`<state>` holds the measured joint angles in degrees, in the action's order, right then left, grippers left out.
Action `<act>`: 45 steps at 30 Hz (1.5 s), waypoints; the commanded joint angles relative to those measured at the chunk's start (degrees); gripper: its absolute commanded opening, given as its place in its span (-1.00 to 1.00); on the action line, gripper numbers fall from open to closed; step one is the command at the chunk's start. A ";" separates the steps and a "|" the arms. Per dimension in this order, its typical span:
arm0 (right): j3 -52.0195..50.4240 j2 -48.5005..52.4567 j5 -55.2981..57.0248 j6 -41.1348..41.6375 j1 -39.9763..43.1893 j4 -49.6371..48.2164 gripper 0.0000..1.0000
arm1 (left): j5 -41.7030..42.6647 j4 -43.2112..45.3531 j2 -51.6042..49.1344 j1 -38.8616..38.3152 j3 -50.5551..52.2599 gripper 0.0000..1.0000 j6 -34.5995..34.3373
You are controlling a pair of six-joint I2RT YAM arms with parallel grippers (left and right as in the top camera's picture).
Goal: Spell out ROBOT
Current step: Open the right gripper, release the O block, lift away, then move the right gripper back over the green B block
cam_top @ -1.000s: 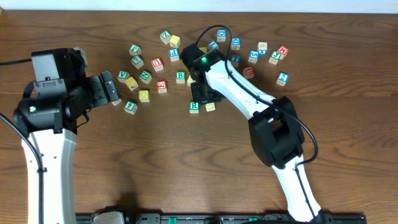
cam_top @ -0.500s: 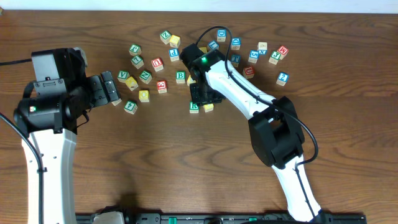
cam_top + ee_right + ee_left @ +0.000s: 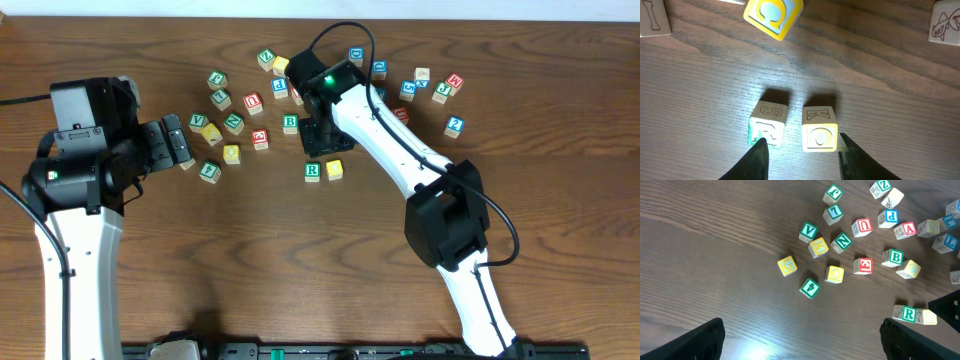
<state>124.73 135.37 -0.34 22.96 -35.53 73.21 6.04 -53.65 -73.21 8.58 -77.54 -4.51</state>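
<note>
Right wrist view: R block (image 3: 767,127) and yellow O block (image 3: 819,135) sit just beside each other, R left, beginning the word. Right gripper (image 3: 802,140) hangs over them, fingers spread, empty; left gripper (image 3: 178,142) likewise spread, far left.

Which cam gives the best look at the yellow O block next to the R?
Right wrist: the O block sits near centre frame, letter legible, just beside the R block. Overhead shows the O block tiny, letter unreadable. Left wrist catches it far right, letter unreadable.
</note>
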 commanded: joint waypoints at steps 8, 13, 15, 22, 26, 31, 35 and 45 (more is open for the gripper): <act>4.57 -0.15 -0.48 -5.62 2.12 0.48 -0.21 | -0.35 -0.11 -0.20 0.31 -1.44 0.96 -0.52; 12.13 -0.15 -0.46 -8.57 5.75 1.57 -0.13 | -0.35 -0.11 -0.20 0.31 -1.44 0.96 -0.52; 14.19 -0.15 -0.39 -9.70 7.39 0.98 -0.10 | -0.33 -0.11 -0.20 0.31 -1.44 0.96 -0.52; 14.93 -0.13 -0.26 -9.66 13.66 -0.37 -0.07 | -0.33 -0.11 -0.20 0.31 -1.44 0.95 -0.52; 14.93 -0.13 -0.26 -9.25 16.87 -0.81 -0.05 | -0.33 -0.11 -0.20 0.31 -1.44 0.95 -0.52; 14.93 -0.13 -0.24 -9.31 20.24 -0.90 0.01 | -0.35 -0.11 -0.20 0.31 -1.44 0.96 -0.52; 14.93 -0.13 -0.24 -9.29 23.17 -0.68 0.01 | -0.35 -0.11 -0.20 0.31 -1.44 0.96 -0.52; 14.91 -0.13 -0.50 -5.99 29.53 -0.42 0.01 | -0.33 -0.11 -0.20 0.31 -1.44 0.96 -0.52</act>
<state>138.96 135.48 -0.64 14.98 -7.44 72.62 6.04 -53.63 -73.21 8.58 -77.54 -4.54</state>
